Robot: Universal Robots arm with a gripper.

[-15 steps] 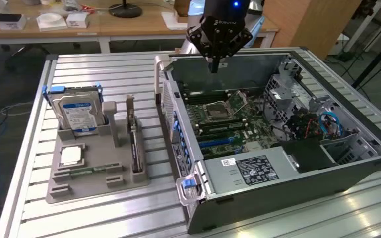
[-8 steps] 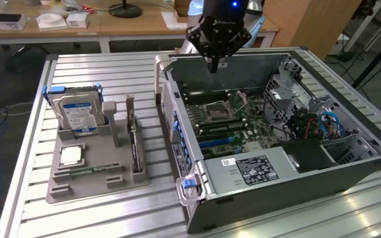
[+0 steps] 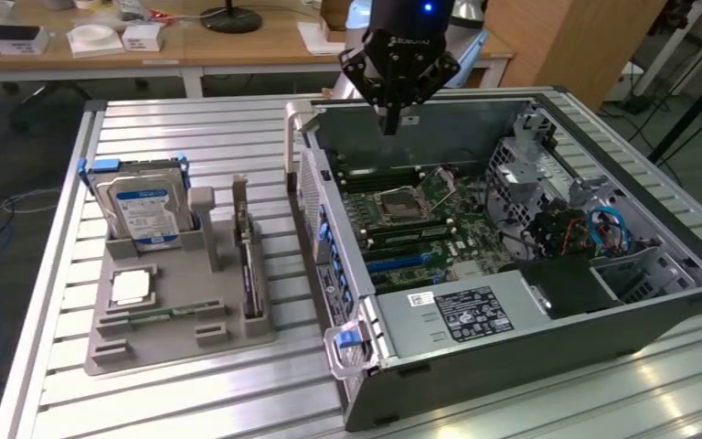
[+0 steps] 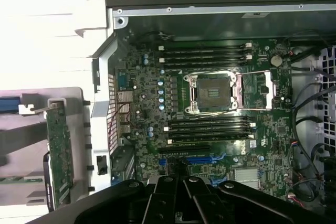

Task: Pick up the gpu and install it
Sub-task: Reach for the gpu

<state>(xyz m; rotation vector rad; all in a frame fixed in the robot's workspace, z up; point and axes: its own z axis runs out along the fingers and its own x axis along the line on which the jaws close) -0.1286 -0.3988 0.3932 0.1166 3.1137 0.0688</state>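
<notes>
The gpu [image 3: 249,265] stands on edge in a slot of the grey holder [image 3: 180,343], with its silver bracket pointing up at the far end. In the wrist view the gpu [image 4: 59,150] shows a green board face beside the case wall. My gripper [image 3: 390,123] hangs above the far side of the open computer case [image 3: 510,302], well away from the gpu on the exterior view's left. Its fingers are shut with nothing between them. In the wrist view my gripper [image 4: 184,200] is over the motherboard [image 4: 210,108], near the blue expansion slot [image 4: 202,159].
The holder also carries a silver blue-labelled hard drive [image 3: 143,208], a processor chip [image 3: 132,288] and a green RAM stick [image 3: 162,314]. Cables and a power supply [image 3: 467,315] fill the case's near end. A slatted metal table [image 3: 205,128] bears everything; a cluttered desk [image 3: 120,41] stands behind.
</notes>
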